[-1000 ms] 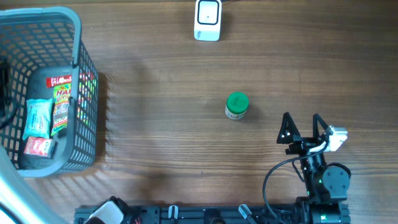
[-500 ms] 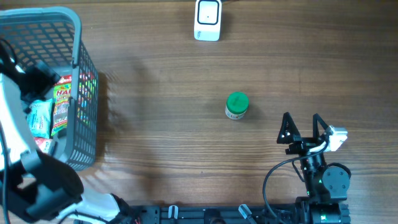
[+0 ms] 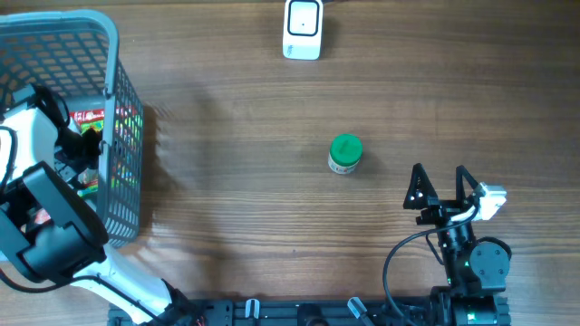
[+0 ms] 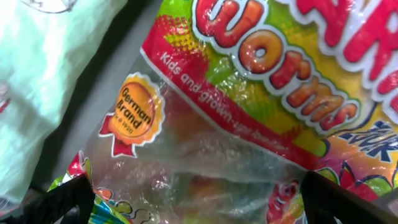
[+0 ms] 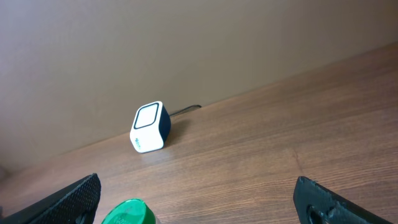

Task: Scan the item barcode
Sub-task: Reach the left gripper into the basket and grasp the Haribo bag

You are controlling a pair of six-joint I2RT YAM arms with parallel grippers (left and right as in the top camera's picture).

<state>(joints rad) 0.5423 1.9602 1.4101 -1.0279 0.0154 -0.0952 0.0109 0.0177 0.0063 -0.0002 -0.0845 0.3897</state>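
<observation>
1. Left gripper (image 4: 205, 199): fingers spread wide, holding nothing, down inside the basket (image 3: 118, 54) just above the candy bag (image 4: 261, 87).
2. Right gripper (image 3: 439, 178): fingers spread wide, empty, near the green-lidded jar (image 3: 345, 152).
3. Scanner (image 3: 303, 29): stands at the far edge of the table (image 3: 227, 136), well apart from the basket.

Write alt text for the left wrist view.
A candy bag printed "worms" fills the frame, an orange "German Brand" seal on its clear part. A pale green packet lies upper left; the open left gripper shows dark fingertips at both bottom corners.
</observation>
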